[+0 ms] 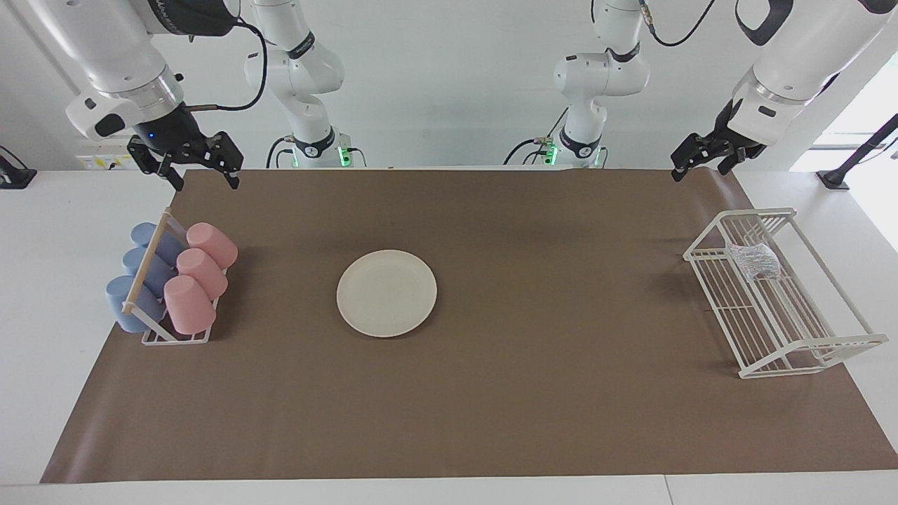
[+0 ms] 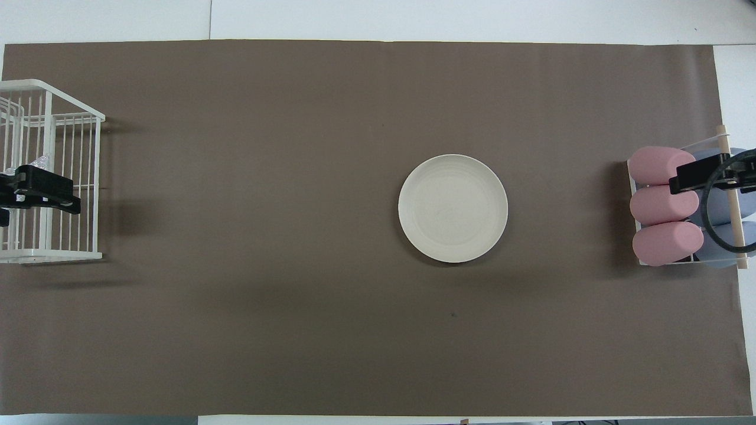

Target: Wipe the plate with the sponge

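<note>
Mat around plate bare; sponge inside wire rack.

My workspace is evenly, brightly lit from above; soft shadows spread on the brown mat beside the plate and wire rack. Daylight glares at the facing view's right edge (slightly washed out). Everything looks sharp.

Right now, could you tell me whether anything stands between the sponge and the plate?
Only the rack's own wire wall: the sponge lies inside it, at the left arm's end. From there to the plate, only bare brown mat.
</note>
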Tool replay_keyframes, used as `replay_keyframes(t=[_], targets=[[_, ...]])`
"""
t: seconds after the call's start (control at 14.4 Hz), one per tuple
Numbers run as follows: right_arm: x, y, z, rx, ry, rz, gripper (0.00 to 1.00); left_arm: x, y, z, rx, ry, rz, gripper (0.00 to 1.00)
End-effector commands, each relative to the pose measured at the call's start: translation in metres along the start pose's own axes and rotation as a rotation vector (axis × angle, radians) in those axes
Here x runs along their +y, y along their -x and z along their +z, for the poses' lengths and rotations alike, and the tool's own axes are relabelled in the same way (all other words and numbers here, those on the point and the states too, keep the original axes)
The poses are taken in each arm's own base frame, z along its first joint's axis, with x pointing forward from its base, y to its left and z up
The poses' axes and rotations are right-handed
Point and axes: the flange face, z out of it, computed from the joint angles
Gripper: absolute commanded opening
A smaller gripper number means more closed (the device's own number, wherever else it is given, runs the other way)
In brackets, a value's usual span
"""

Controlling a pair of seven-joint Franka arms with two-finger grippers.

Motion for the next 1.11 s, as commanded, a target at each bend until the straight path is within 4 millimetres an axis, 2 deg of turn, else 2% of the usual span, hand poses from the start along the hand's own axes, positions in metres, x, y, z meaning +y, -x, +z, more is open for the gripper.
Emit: replay_keyframes(t=[0.0, 0.42, 0.62, 0.76, 0.9, 1.04], targets=[[-0.003, -0.003, -0.002, 0.001, 0.001, 0.017, 1.0, -0.001, 0.0, -0.006, 0.019, -0.014, 0.004, 1.0], [-0.004, -0.003, -0.002, 0.0, 0.0, 0.018, 1.0, -0.012, -0.004, -0.006, 0.045, 0.013, -0.06, 1.0], [-0.004, -0.003, -0.002, 0.0, 0.0, 0.018, 1.0, -0.007, -0.003, -0.001, 0.063, 0.002, -0.109, 1.0], [-0.003, -0.003, -0.002, 0.0, 0.001, 0.021, 1.0, -0.009, -0.002, 0.009, 0.057, -0.06, -0.104, 1.0], [-0.003, -0.003, -0.002, 0.002, 0.001, 0.067, 1.0, -0.009, -0.012, 0.023, 0.045, -0.137, -0.096, 1.0], [-0.004, -0.003, -0.001, -0.005, 0.001, 0.144, 1.0, 0.015, -0.031, 0.048, 0.051, -0.281, -0.032, 1.0]])
